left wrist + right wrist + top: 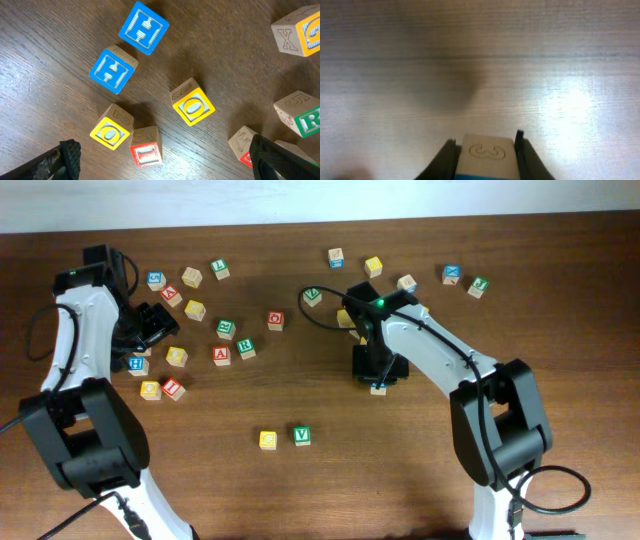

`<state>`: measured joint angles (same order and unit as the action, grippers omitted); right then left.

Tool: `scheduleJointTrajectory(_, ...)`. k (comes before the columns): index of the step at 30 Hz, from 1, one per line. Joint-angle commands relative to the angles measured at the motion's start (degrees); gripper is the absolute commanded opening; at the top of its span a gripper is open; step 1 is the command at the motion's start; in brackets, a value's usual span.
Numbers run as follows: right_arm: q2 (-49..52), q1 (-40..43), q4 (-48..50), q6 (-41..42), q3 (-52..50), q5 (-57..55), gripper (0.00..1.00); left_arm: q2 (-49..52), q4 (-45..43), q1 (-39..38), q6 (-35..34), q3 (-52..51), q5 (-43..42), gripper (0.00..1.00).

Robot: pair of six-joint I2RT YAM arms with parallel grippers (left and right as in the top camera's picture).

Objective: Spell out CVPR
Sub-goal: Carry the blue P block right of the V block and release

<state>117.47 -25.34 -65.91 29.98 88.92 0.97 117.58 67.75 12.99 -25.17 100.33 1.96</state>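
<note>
Right wrist view: my right gripper (pixel 485 141) pinches the blue-faced cube (pixel 485 155), presumably P. Overhead, the yellow cube (pixel 268 440) and green V cube (pixel 301 435) sit at my right gripper's 8 o'clock. Next: carry it over, then place at V's 3 o'clock. My left gripper (pixel 157 323) gapes wide.

Beneath the right gripper (pixel 378 383), a blue-edged cube (pixel 379 390) shows only a sliver from overhead; the right wrist view's near edge cuts off its blue face, letter unreadable; the table (pixel 480 60) there blurs; at left, a left gripper finger (pixel 280 160) hides part of a red cube (pixel 240 142); the green R cube (pixel 305 117) runs off the right edge.
</note>
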Motion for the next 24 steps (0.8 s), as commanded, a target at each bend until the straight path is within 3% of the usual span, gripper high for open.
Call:
scheduleJointTrajectory(1,0.52,-2.54,-4.39,0.24,1.88,5.25,0.18,0.5,0.07,0.2,-0.74,-0.17,0.44,0.99)
scheduleJointTrajectory(6,0.42,-8.07,-8.48,-1.16,1.84,8.98,0.15,0.5,0.09,0.2,-0.74,-0.15,0.44,0.99)
scheduleJointTrajectory(11,0.44,-14.53,-3.04,1.38,-0.22,8.09,0.21,0.5,0.07,0.2,-0.74,-0.15,0.46,0.99)
scheduleJointTrajectory(14,0.44,-15.15,-0.85,5.73,-1.25,3.72,0.21,0.5,0.07,0.2,-0.74,-0.17,0.44,0.99)
scheduleJointTrajectory(24,0.44,-15.87,8.74,4.79,-8.37,10.8,0.22,0.5,0.07,0.2,-0.74,-0.15,0.44,0.99)
